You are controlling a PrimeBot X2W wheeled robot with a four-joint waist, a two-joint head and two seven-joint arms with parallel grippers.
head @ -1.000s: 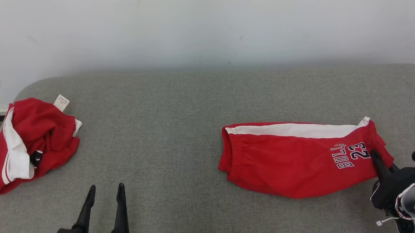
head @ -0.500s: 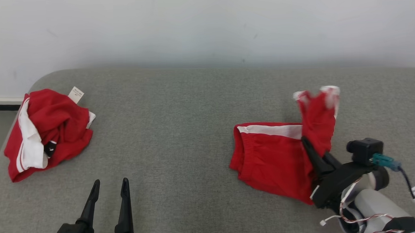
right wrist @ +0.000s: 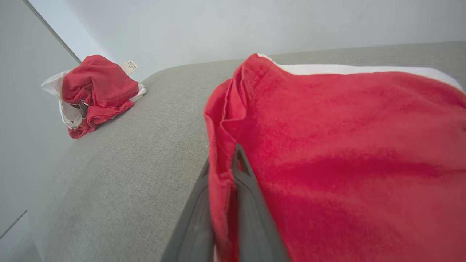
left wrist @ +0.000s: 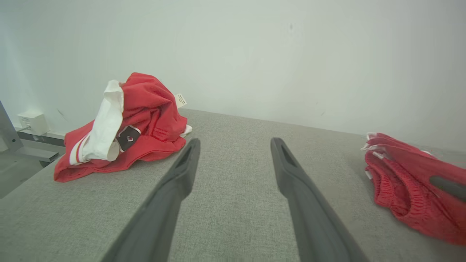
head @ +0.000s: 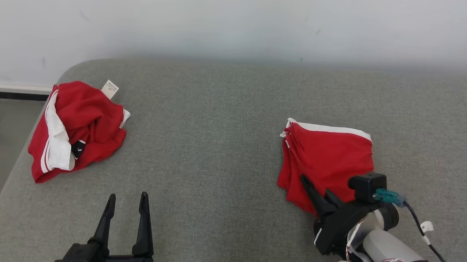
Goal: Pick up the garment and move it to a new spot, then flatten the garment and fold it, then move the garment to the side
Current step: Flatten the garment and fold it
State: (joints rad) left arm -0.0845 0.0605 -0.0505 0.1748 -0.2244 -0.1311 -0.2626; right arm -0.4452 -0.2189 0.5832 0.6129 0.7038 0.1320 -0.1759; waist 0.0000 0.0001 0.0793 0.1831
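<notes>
Grey pad [head: 218, 147] — folded shorts [head: 329, 158], crumpled garment [head: 83, 121]

The red shorts [head: 331, 158] are soft, matt cloth with a white stripe [head: 336, 128]; the grey cushion [head: 210, 140] is coarse, matt woven fabric.

Folded red fabric shorts [head: 329, 158], right of centre: solid red, white band along upper edge. Crumpled red fabric garment [head: 87, 117], upper left: red, white striped trim, small black patch, white tag [head: 110, 89]. Woven cushion surface [head: 210, 147]: mottled grey. Wall [head: 228, 21]: plain off-white. Left gripper [head: 127, 196], right gripper [head: 314, 183]: both black.
</notes>
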